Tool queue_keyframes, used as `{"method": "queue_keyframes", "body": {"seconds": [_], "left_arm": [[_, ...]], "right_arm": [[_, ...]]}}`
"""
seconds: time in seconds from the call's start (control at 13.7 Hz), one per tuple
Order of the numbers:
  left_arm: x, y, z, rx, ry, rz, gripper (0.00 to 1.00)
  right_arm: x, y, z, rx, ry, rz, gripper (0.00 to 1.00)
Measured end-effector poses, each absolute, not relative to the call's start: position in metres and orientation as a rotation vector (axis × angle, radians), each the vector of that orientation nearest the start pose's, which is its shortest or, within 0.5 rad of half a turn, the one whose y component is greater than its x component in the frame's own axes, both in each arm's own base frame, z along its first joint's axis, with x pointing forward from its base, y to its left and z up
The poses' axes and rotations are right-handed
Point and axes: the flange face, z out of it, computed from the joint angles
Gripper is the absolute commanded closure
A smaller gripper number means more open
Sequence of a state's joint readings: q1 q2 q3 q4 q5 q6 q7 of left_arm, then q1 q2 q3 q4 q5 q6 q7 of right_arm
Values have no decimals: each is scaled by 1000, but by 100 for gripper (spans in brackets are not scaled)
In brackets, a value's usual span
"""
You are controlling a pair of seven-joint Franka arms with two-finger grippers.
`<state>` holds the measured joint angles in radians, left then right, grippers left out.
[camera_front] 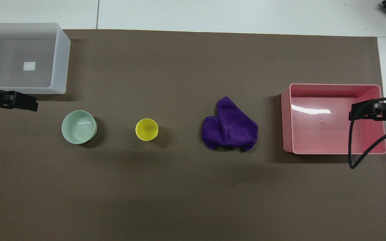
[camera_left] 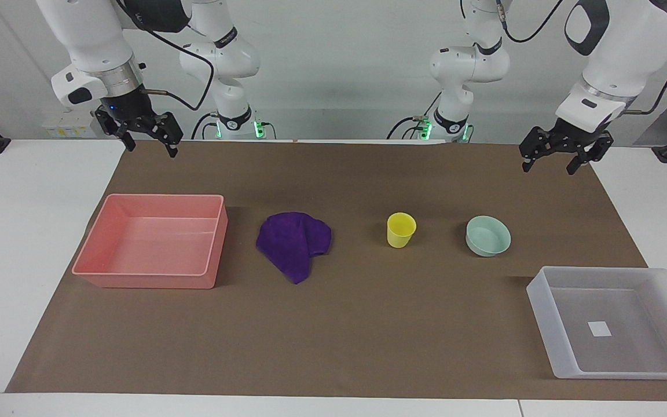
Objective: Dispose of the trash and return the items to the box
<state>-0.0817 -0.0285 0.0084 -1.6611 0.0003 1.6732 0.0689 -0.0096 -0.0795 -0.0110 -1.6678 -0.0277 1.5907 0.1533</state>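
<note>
The purple rag (camera_left: 294, 243) lies crumpled on the brown mat, beside the pink bin; it also shows in the overhead view (camera_front: 230, 127). The yellow cup (camera_left: 400, 229) stands upright beside it, and the mint-green bowl (camera_left: 488, 236) stands toward the left arm's end. The translucent box (camera_left: 548, 315) sits empty with its white sticker, farther from the robots than the bowl. My left gripper (camera_left: 548, 168) is open and empty, raised over the mat's edge at the left arm's end. My right gripper (camera_left: 151, 149) is open and empty, raised over the mat's edge above the pink bin's end.
The pink bin (camera_left: 93, 255) stands empty at the right arm's end of the mat (camera_left: 368, 324). In the overhead view the right arm's black cable (camera_front: 355, 147) hangs over the bin (camera_front: 288, 117).
</note>
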Motion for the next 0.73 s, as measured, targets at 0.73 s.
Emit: {"method": "queue_keyframes", "body": {"seconds": [0.73], "left_arm": [[539,-39,449,-3132,221,-109,0]], "right_arm": [[531,-14,624,-3156,274,-7,0]]}}
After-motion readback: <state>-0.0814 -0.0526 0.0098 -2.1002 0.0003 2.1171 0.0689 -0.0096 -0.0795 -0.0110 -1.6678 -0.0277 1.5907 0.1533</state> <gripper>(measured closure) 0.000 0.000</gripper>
